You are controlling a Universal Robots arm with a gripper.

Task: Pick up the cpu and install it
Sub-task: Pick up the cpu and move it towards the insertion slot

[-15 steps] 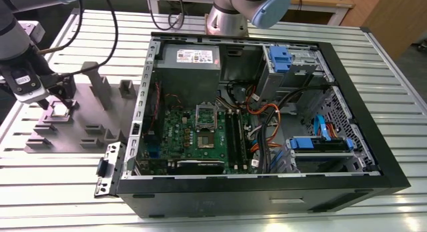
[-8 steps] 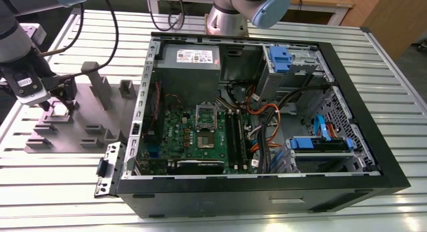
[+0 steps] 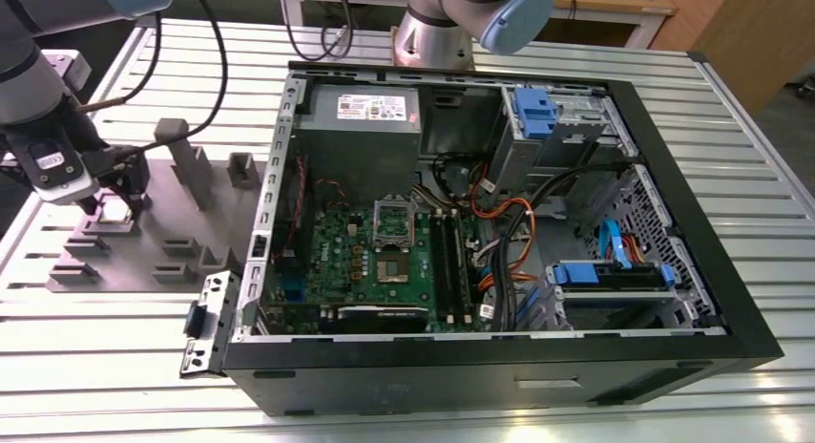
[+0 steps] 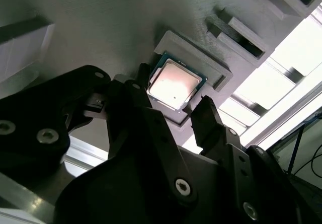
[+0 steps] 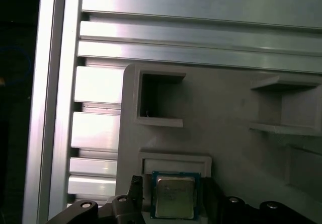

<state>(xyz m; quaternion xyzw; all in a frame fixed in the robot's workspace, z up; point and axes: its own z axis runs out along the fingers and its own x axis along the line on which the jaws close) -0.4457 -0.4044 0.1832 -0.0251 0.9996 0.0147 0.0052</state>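
Hovering at about nine o'clock from the open computer case (image 3: 510, 376) in the exterior view, the gripper (image 3: 114, 200) hangs low over the grey moulded fixture plate (image 3: 134, 260). The plate lies on the slatted aluminium table (image 3: 102, 357), just beside the case's wall. The cpu (image 3: 114, 212) lies flat in a shallow square recess of that plate, silver top facing up. In both wrist views the gripper's black fingers (image 4: 137, 108) stand spread, one on either side of the cpu, which sits in the gap between them. Whether either fingertip touches its edge I cannot tell. The green motherboard (image 3: 382, 262) lies inside the case, well apart from the cpu, at about three o'clock from it.
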